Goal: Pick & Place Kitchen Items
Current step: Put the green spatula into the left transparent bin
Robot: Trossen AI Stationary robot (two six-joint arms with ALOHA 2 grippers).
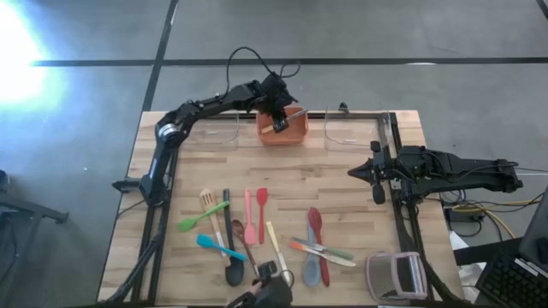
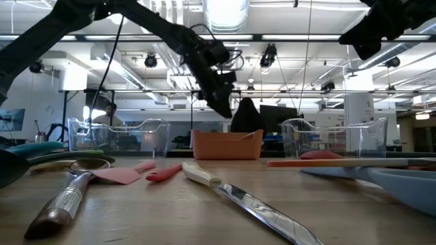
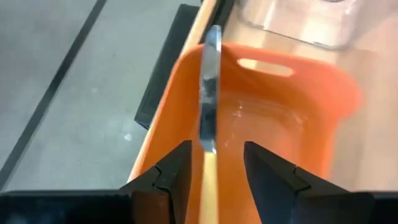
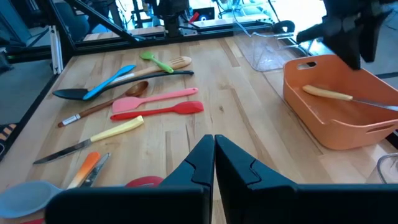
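- Two arms are sharing the table, and the left gripper (image 1: 277,115) is hovering over the orange bin (image 1: 295,134) at the far edge, its fingers (image 3: 171,177) standing partly apart.
- Between those fingers a knife (image 3: 210,124) with a pale handle and steel blade is pointing into the bin; in the right wrist view it is lying slanted across the bin, blade on one rim, so it looks released or nearly so.
- Left of the bin and right of it, two clear bins (image 1: 224,128) are standing empty as far as I can tell.
- Near the front edge the remaining utensils (image 1: 248,227) are lying spread out: green, blue, black, pink, red, wooden and yellow-handled pieces, then a red spoon (image 1: 315,224) farther right.
- Far right, the right gripper (image 1: 364,172) is waiting with its fingers pressed together.
- Risks, as I judge them: the slanted knife could tip over the rim if a finger brushes it while lifting away, or the bin itself could be nudged.
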